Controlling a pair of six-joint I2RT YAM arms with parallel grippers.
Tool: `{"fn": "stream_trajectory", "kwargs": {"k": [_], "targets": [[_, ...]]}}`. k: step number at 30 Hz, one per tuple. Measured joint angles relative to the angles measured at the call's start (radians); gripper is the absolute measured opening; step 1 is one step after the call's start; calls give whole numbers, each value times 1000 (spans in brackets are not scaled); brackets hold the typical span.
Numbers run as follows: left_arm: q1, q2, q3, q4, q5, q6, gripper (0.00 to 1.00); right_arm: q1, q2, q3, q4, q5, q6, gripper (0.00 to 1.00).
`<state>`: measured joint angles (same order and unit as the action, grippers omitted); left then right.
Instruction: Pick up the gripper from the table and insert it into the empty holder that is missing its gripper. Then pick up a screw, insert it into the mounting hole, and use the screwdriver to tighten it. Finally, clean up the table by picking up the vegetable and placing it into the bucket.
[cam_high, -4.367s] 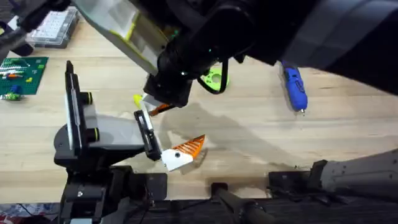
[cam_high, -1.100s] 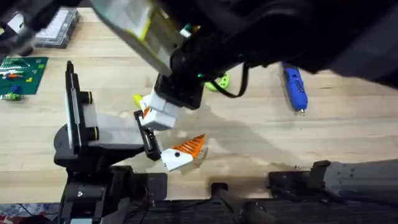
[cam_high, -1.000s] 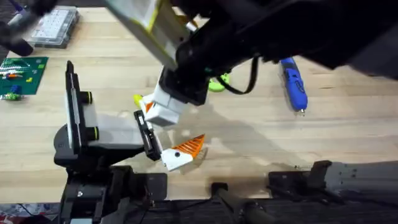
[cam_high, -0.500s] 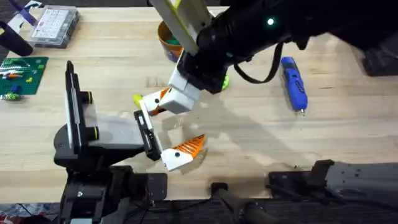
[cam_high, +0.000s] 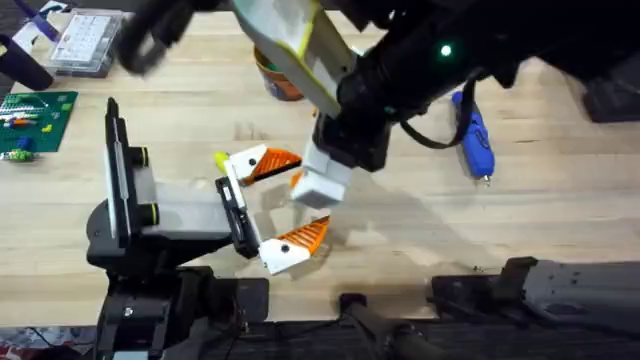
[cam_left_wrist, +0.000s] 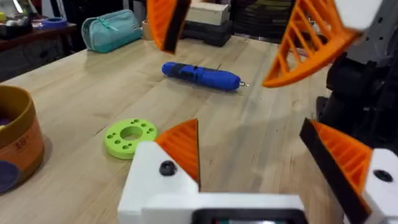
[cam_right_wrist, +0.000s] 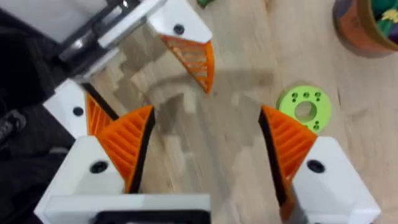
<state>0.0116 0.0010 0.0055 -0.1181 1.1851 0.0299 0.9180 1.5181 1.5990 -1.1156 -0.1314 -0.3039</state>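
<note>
The orange ribbed gripper (cam_high: 262, 163) on its white base sits at the far end of the black holder (cam_high: 236, 214), free of any grasp; its dark screw hole shows on the gripper (cam_right_wrist: 186, 43). A matching finger (cam_high: 295, 243) is at the holder's near end. Together they form my left gripper (cam_left_wrist: 249, 127), standing open. My right gripper (cam_right_wrist: 208, 134) hovers open and empty just right of the holder, its fingers (cam_left_wrist: 305, 43) hanging above the table. The blue screwdriver (cam_high: 473, 135) lies at the right. A small yellow vegetable (cam_high: 220, 159) peeks out beside the holder.
An orange bucket (cam_high: 272, 75) stands behind the holder. A bright green ring (cam_right_wrist: 303, 109) lies between the bucket and the screwdriver (cam_left_wrist: 202, 74). A clear parts box (cam_high: 85, 38) and a green board (cam_high: 35, 120) sit at the far left.
My right gripper opened beside the orange gripper at the holder's far end and drew back to the right. The gripper stays at the holder.
</note>
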Motion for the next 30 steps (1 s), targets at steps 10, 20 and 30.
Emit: {"fn": "stream_trajectory", "kwargs": {"k": [10,20,30], "targets": [[0,0,0,0,0,0,987,0,0,-1,-68,-56,-113,997],[0,0,0,0,0,1,704,0,0,-1,-69,-73,-143,998],[0,0,0,0,0,8,15,-3,0,-1,-69,-73,-146,998]]}}
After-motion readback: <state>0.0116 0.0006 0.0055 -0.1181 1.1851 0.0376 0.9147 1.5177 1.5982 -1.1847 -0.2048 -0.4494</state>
